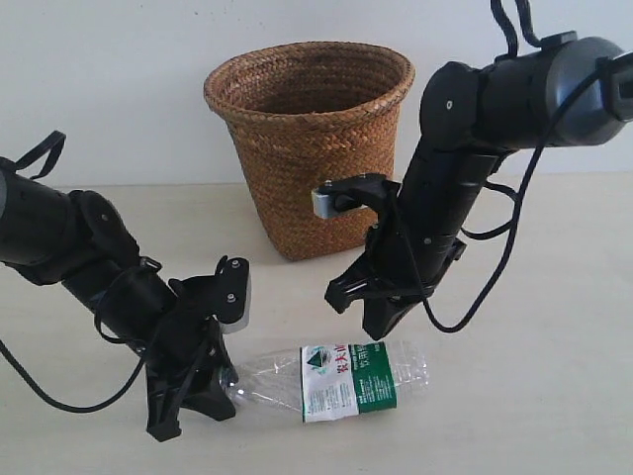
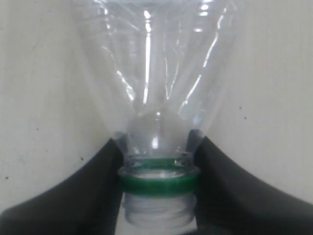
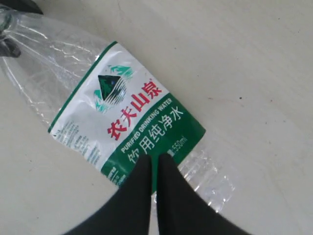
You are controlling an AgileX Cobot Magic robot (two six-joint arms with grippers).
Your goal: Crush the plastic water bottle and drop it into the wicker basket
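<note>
Two arms at the lying bottle (image 1: 336, 381): left gripper (image 2: 157, 186) clamps its neck; right gripper (image 3: 152, 161), jaws closed empty, just above its label; basket (image 1: 307, 178) behind.

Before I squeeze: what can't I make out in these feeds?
Brown woven wicker basket floor: exterior view, hidden by its own wall.
Clear plastic water bottle mouth: left wrist view, in sight; exterior, behind left claw.
Right claw contact with bottle: unclear, right wrist view; exterior, a gap shows.

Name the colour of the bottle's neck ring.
Green; the neck ring shows best in left wrist view.
</note>
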